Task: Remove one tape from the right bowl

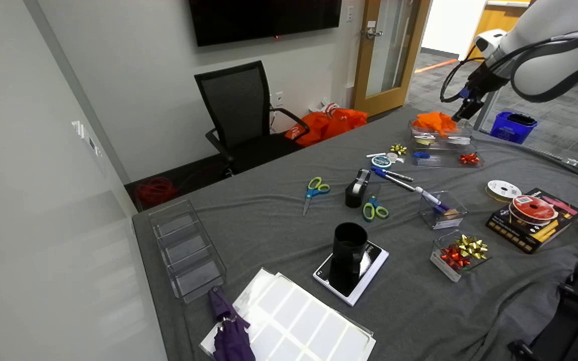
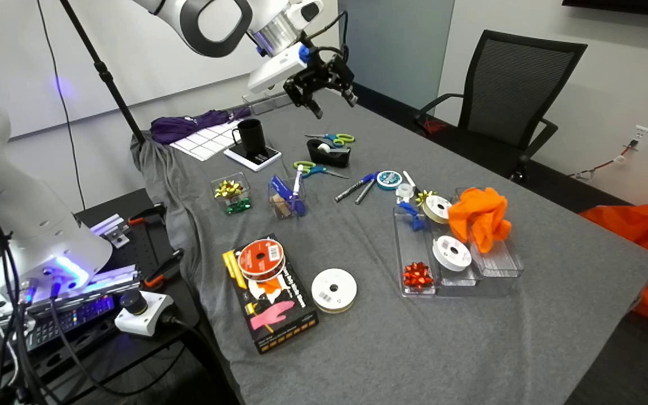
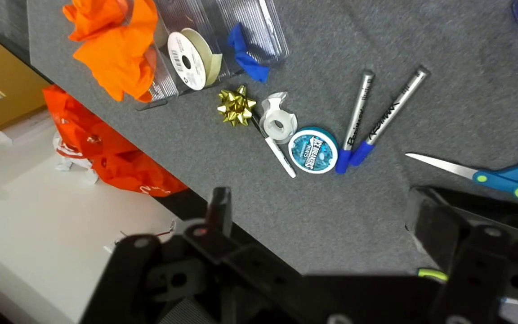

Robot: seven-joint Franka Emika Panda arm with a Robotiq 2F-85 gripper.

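Note:
No orange bowl shows in any view. A clear compartment tray holds a crumpled orange cloth and white ribbon spools. The cloth and one spool also show in the wrist view. A small white roll of tape lies on the table beside the tray, near a gold bow; it also shows in both exterior views. My gripper is open and empty, raised above the table and apart from everything. Its wide-spread fingers also show in an exterior view.
A blue mint tin, silver markers, scissors and a black tape dispenser lie around the table's middle. A black mug, small clear bins and a black box with a red spool stand farther off.

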